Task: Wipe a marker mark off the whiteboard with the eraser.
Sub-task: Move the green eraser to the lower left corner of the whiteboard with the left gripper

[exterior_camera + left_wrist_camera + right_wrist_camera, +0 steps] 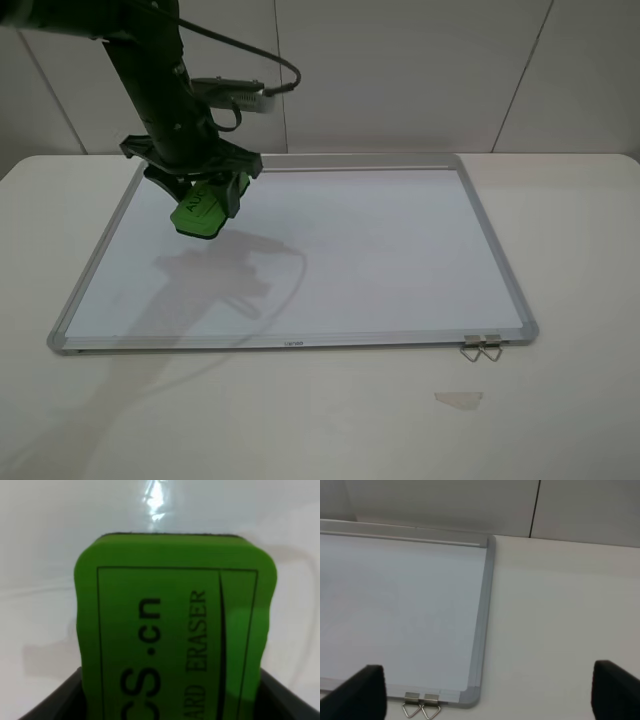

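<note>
The green eraser [200, 215] is clamped in my left gripper [207, 200], which is shut on it over the whiteboard's [380, 260] far left part. Its shadow falls well away from it, so it hangs above the surface, tilted. In the left wrist view the eraser [175, 630] fills the frame, black lettering up, with dark fingers [50, 700] at both sides. No marker mark shows on the board in any view. My right gripper [490, 682] is open, held out of the head camera's view.
Two binder clips [481, 347] are clipped to the board's near right edge. A small clear scrap [460, 399] lies on the white table [560, 420] in front of them. The left arm's cable [285, 70] loops out toward the wall.
</note>
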Robot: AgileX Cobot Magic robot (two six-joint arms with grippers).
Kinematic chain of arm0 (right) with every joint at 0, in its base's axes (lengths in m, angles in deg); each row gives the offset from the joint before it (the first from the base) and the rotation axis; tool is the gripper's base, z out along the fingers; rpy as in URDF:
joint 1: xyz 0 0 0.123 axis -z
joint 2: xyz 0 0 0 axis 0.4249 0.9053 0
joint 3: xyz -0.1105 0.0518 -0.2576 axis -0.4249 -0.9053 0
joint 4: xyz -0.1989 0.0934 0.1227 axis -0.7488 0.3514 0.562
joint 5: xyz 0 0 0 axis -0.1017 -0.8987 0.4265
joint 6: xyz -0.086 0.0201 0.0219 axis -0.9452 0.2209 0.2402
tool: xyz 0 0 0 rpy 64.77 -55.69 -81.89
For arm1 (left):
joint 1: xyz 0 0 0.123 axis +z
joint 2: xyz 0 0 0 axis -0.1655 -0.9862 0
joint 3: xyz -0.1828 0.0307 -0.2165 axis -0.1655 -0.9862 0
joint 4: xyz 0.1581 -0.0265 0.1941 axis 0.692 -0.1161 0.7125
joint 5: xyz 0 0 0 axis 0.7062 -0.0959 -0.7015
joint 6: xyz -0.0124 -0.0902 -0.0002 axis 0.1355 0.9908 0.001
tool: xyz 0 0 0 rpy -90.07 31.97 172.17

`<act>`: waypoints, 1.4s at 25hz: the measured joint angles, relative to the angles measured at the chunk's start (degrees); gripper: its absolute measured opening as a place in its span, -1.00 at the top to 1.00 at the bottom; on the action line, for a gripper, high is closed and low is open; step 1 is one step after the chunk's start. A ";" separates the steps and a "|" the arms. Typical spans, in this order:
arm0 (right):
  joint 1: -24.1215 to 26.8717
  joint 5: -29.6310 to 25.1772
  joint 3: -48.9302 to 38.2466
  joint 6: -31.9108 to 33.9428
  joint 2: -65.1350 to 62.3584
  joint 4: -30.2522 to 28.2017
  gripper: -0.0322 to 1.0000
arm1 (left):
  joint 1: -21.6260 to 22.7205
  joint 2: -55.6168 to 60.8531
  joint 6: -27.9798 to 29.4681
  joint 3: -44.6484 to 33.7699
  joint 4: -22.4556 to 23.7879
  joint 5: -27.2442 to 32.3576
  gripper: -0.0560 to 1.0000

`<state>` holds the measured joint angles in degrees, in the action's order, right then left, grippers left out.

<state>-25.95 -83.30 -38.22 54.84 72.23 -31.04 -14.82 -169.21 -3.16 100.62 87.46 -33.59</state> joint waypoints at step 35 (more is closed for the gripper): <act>0.00 0.00 0.00 0.00 0.00 0.00 -0.65 | 11.68 15.50 21.57 -36.73 16.09 -16.17 -0.23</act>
<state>-25.95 -83.30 -38.22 54.84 72.23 -31.04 -3.15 -153.72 18.41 63.89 103.55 -49.75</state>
